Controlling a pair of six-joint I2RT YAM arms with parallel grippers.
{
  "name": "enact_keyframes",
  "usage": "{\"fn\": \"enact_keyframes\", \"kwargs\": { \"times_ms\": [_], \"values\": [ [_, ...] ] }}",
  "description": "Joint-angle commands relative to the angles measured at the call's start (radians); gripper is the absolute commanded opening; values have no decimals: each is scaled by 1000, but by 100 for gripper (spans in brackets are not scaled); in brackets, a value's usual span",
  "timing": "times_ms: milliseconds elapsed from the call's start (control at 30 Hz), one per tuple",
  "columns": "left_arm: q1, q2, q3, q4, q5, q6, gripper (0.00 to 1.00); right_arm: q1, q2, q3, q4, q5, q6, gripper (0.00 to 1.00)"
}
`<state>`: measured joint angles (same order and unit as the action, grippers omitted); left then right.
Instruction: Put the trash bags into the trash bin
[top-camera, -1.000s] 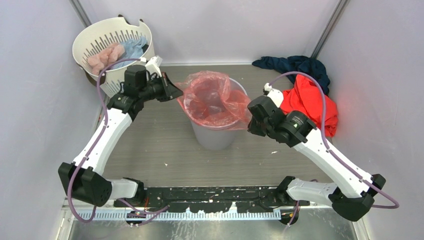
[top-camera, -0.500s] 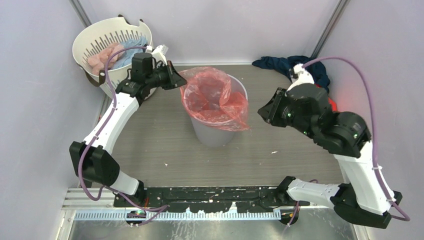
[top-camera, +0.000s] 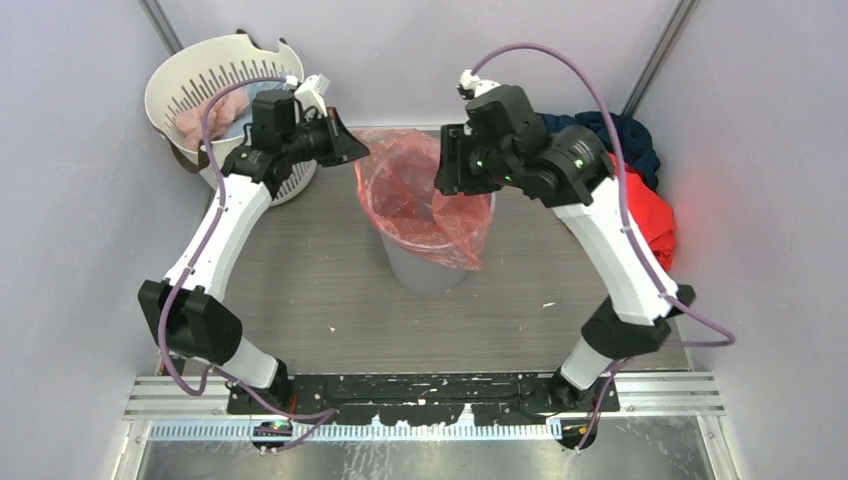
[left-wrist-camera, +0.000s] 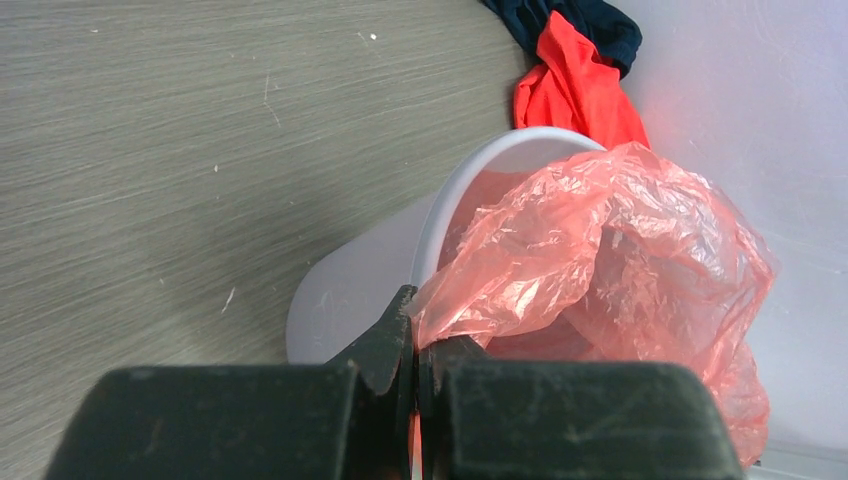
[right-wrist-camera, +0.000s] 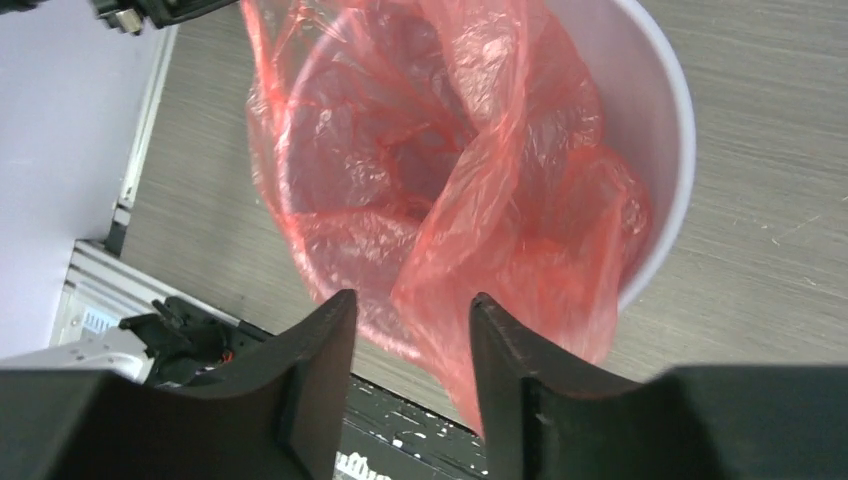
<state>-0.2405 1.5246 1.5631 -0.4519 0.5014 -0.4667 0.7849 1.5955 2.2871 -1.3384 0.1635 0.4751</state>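
Observation:
The light grey trash bin (top-camera: 428, 270) stands mid-floor. The translucent red-pink trash bag (top-camera: 415, 195) sits in its mouth, partly spread open, with a fold hanging over the right front rim. My left gripper (top-camera: 355, 152) is shut on the bag's left edge, holding it just above the rim; in the left wrist view the film (left-wrist-camera: 600, 240) comes out from between the closed gripper (left-wrist-camera: 420, 335) beside the bin rim (left-wrist-camera: 470, 175). My right gripper (top-camera: 447, 165) hovers over the bin's far right rim, open and empty (right-wrist-camera: 412, 305), looking down into the bag (right-wrist-camera: 440, 150) and bin (right-wrist-camera: 682, 130).
A white slotted laundry basket (top-camera: 195, 75) with pink and blue cloth stands at the back left, close behind my left arm. A red-orange garment (top-camera: 652, 215) and a dark navy cloth (top-camera: 625, 135) lie at the back right. Walls close in at the back, left and right.
My right arm has swung up from the bin's right side to above its far rim. My left gripper has lifted the bag's edge slightly back; the bag stands taller.

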Motion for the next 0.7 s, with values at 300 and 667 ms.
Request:
{"fn": "enact_keyframes", "kwargs": {
  "times_ms": [300, 667],
  "values": [
    [30, 61, 112, -56, 83, 12, 0, 6, 144, 202, -106, 157, -61, 58],
    [30, 70, 80, -41, 103, 12, 0, 10, 180, 159, -32, 87, -81, 62]
  ]
}}
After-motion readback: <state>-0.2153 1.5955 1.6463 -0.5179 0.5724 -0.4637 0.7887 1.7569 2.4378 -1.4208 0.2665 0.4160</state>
